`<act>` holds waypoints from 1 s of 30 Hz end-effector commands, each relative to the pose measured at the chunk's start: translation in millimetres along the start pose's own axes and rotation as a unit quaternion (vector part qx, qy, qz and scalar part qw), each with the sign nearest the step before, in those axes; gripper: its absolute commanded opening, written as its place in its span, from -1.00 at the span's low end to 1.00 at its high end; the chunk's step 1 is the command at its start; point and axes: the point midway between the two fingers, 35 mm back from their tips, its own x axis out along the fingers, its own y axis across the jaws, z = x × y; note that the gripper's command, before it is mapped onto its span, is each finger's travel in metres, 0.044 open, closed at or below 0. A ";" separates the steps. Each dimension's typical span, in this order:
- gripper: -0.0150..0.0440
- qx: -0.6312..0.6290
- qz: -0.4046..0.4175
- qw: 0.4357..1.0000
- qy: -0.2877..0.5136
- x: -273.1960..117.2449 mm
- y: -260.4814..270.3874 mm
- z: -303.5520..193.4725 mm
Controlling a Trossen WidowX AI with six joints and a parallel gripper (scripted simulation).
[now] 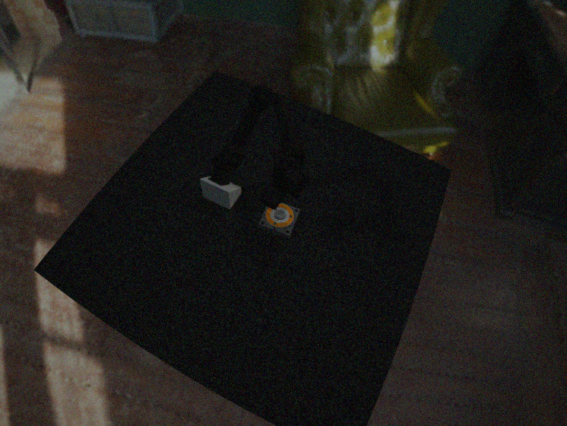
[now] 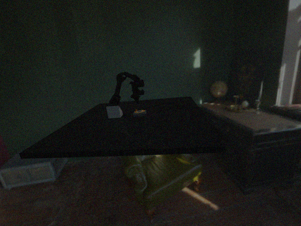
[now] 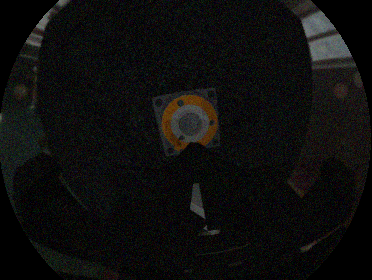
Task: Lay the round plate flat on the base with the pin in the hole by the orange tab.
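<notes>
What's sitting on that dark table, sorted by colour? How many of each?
Orange: 1, the round plate
Grey: 1, the square base under the plate
White: 1, the block at the foot of the arm
Black: 1, the robot arm, its jaws shut on nothing above the plate
Total: 4

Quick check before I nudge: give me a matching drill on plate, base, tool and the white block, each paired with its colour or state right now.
Things:
1. plate
2. base
3. tool
4. white block

Descriptions:
A. grey square with corner marks
B. shut, holding nothing, above the plate
C. orange ring around a grey centre
D. at the foot of the arm, beside the base

Pairs: 1-C, 2-A, 3-B, 4-D
</notes>
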 end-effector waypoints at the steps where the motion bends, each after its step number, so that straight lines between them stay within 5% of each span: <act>1: -0.49 -0.036 0.047 0.997 0.041 17.2 32.4 -22.0; 17: -0.49 -0.036 0.048 0.997 0.041 64.1 36.8 -26.4; 30: -0.49 -0.036 0.048 0.997 0.041 65.1 27.8 -36.2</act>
